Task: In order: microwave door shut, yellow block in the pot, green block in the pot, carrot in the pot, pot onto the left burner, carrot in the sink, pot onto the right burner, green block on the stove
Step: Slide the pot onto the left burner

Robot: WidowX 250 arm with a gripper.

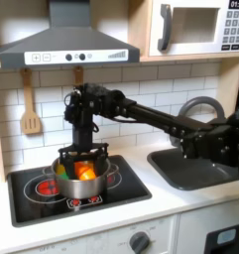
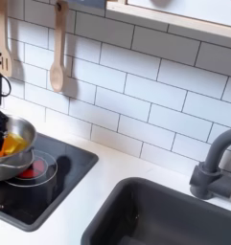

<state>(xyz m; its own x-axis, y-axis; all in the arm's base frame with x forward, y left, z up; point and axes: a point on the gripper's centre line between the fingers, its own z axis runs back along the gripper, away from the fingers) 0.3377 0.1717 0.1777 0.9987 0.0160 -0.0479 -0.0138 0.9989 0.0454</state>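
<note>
The claw (image 1: 83, 151) is hanging inside the pot (image 1: 103, 168), over the carrot (image 1: 86, 171), presumably for lifting it out; its fingers are wide open. The pot is sitting on the stove (image 1: 42, 193), on the first exterior view's right burner, well apart from the sink (image 1: 190, 171).

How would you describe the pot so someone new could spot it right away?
Find the black stove under the grey hood. On the burner at the first exterior view's left stands the pot, with the gripper reaching into it. It is the one shiny steel round vessel there, with something orange inside, unlike the flat cooktop or the dark sink.
</note>
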